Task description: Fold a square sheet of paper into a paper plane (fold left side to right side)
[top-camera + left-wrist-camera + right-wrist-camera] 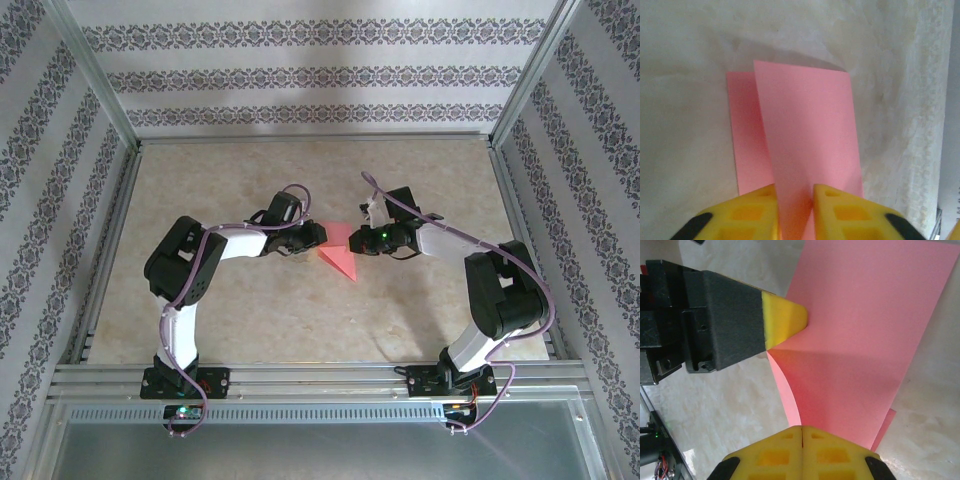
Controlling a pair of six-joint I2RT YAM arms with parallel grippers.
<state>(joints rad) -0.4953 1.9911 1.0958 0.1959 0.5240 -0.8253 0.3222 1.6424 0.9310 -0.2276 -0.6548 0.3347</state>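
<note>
The salmon-pink square sheet of paper (338,258) lies mid-table between the two grippers, partly doubled over. In the left wrist view one flap (810,130) rises off the flat lower layer (742,130) and runs down between the yellow fingers of my left gripper (794,188), which close on it. From the right wrist, the raised sheet (860,340) spreads up from my right gripper (802,428), jaws pressed together on its near edge. The left gripper's yellow fingertip (787,320) is at the sheet's left side. In the top view the left gripper (303,243) and right gripper (362,240) face each other.
The beige marbled tabletop (250,320) is ringed by an aluminium frame, with rails (320,380) along the near edge by the arm bases. Patterned walls stand at the back and on both sides.
</note>
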